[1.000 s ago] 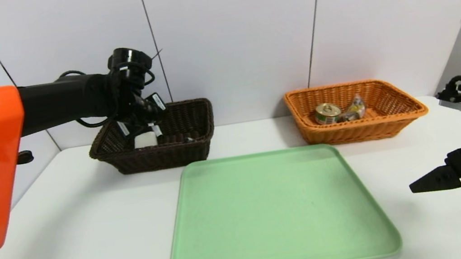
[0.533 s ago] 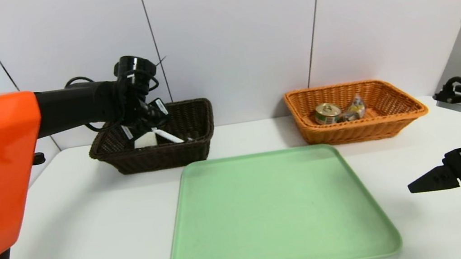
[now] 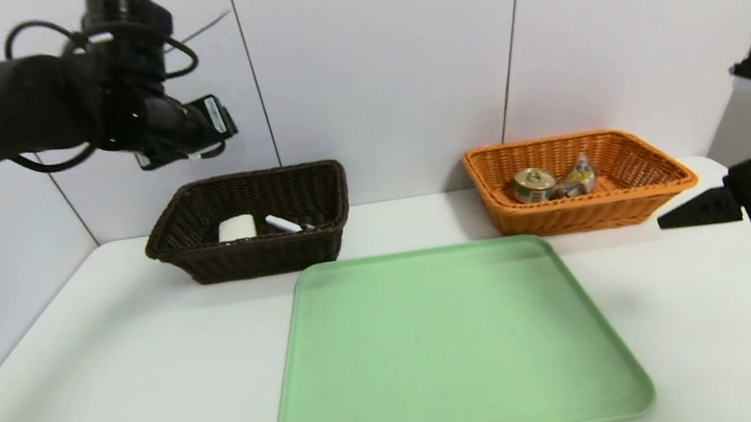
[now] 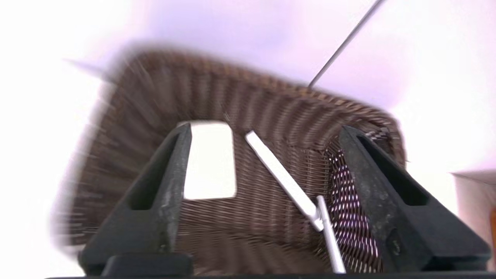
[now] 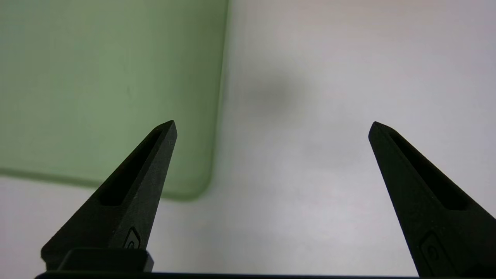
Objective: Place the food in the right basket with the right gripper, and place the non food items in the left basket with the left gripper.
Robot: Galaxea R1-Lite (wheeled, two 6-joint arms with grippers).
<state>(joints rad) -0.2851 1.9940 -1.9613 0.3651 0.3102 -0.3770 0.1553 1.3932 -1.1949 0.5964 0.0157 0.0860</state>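
L gripper rose, pen dropped.

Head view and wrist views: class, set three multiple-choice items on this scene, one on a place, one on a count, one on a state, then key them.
1. Where is the tin?
A. green tray
B. orange basket
C. dark basket

2. How many white items lie in the dark basket?
A. one
B. three
C. five

3. How is the left gripper?
A. open, empty
B. shut on a pen
C. holding the tin

B: the tin sits in the orange basket.
B: block, marker, pen in the dark basket.
A: the left gripper has its jaws apart above the basket.
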